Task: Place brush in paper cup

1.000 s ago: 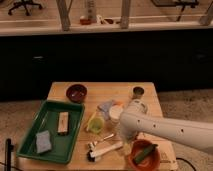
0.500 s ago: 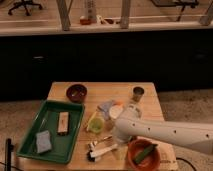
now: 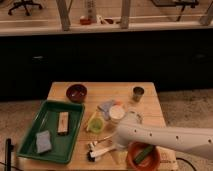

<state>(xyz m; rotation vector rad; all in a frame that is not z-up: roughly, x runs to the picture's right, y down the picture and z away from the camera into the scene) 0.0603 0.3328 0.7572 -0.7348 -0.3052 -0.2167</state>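
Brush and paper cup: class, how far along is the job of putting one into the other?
Done: nothing yet; the brush lies on the table near its front edge, outside the paper cup. In hand: the gripper is low at the brush's handle end; a grasp is not clear. Left: lift the brush, carry it to the cup, drop it in.

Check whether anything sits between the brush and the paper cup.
A thin metal-handled utensil lies between them, as far as I can see. The gripper is at the brush near the front edge; the paper cup stands behind it, and the green cup sits just left of that path.
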